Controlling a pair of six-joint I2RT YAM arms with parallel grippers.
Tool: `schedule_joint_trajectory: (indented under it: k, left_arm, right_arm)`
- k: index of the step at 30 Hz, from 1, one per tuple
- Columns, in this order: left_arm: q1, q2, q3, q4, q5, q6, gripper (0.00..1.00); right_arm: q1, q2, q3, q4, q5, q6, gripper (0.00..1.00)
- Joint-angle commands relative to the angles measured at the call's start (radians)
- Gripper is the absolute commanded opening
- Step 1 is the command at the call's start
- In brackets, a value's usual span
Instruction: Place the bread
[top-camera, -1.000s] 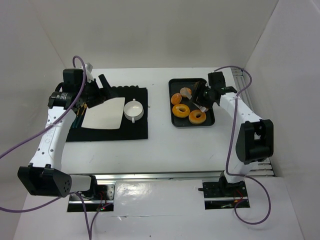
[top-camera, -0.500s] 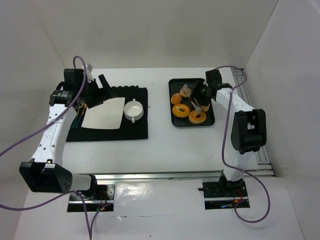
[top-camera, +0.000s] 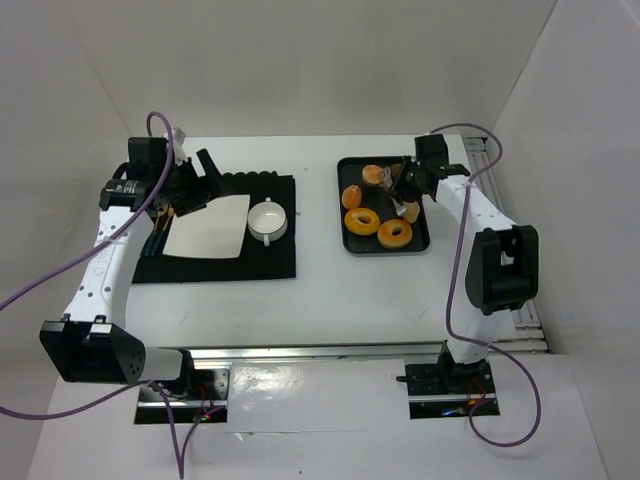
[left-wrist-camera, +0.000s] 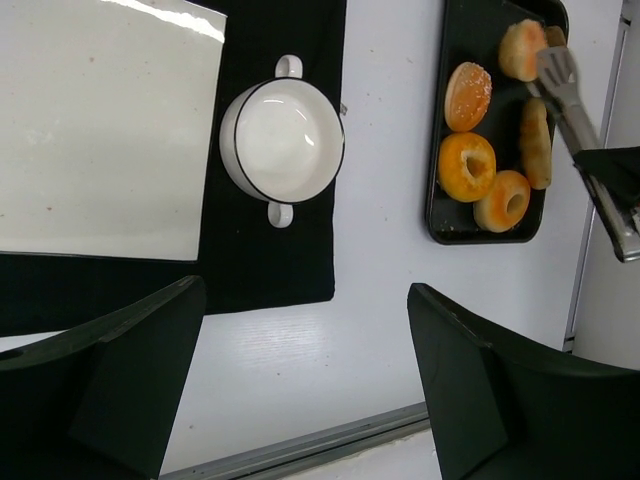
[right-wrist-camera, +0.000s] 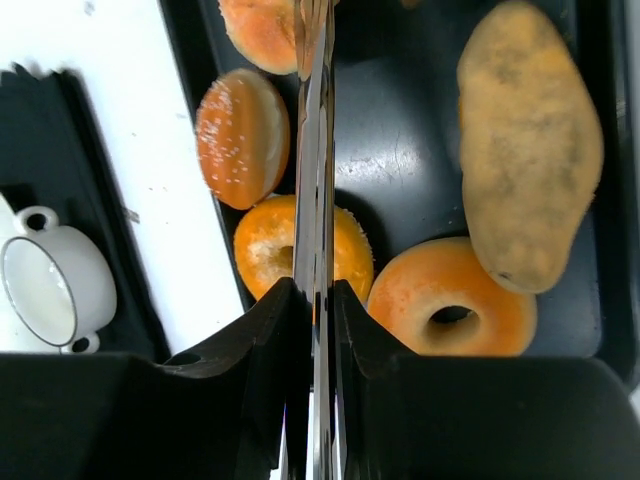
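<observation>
Change: since half a second ago the right gripper has moved its metal tongs a little toward the far end of the tray. The plain round roll, which the tong tips covered before, now shows more fully in the top view. The left arm has stayed where it was.
Right gripper: its black fingers are clamped on the tongs from both sides. It hangs over the right half of the black tray.
Tongs: seen edge-on from the wrist, the two arms are pressed together. The tip lies at the edge of the plain round roll; whether it touches cannot be told.
Left gripper: jaws wide apart, holding nothing, above the black mat.
Bread: both rolls lie in the tray. The plain round roll is in the far left part. The sesame-topped roll is just beside it along the left wall.
Other tray contents: two ring doughnuts sit at the near end, side by side. A long brown loaf lies along the right side.
Mat: it carries a white two-handled cup, upright and empty. A white rectangular board lies to the cup's left.
Table: white, with the mat on the left and the tray on the right, well apart.
</observation>
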Motion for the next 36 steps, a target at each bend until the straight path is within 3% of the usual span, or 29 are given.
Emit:
schedule_joint_trajectory:
  k: [1,7,11,18,22,27,31,32,36]
  left_arm:
    - [0.022,-0.01,0.023,0.037,0.02,0.014,0.95]
    - [0.094,-0.019,0.098,-0.035,-0.009,0.014,0.95]
    - [0.148,-0.059,0.132,-0.067,-0.044,-0.008,0.95]
    - [0.208,-0.142,0.123,-0.067,-0.108,-0.043,0.95]
    - [0.22,-0.153,0.123,-0.081,-0.107,-0.032,0.95]
    - [0.229,-0.162,0.102,-0.081,-0.082,-0.032,0.95]
    - [0.229,-0.171,0.092,-0.09,-0.082,-0.023,0.95]
    - [0.229,-0.181,0.092,-0.09,-0.082,-0.023,0.95]
    - [0.229,-0.181,0.092,-0.09,-0.073,-0.023,0.95]
  right_arm:
    - [0.023,-0.144,0.032,0.033,0.065,-0.015,0.19]
    - [0.186,-0.149,0.179,-0.003,0.117,-0.067,0.19]
    - [0.396,-0.016,0.288,0.012,0.03,-0.067,0.19]
    - [0.641,0.248,0.514,0.032,0.032,-0.092,0.19]
    - [0.711,0.391,0.653,0.041,0.071,-0.092,0.19]
    - [0.751,0.498,0.713,0.089,0.083,-0.101,0.19]
    - [0.76,0.532,0.741,0.076,0.092,-0.101,0.33]
    - [0.76,0.532,0.741,0.076,0.092,-0.101,0.43]
    - [0.76,0.484,0.729,0.067,0.111,-0.101,0.52]
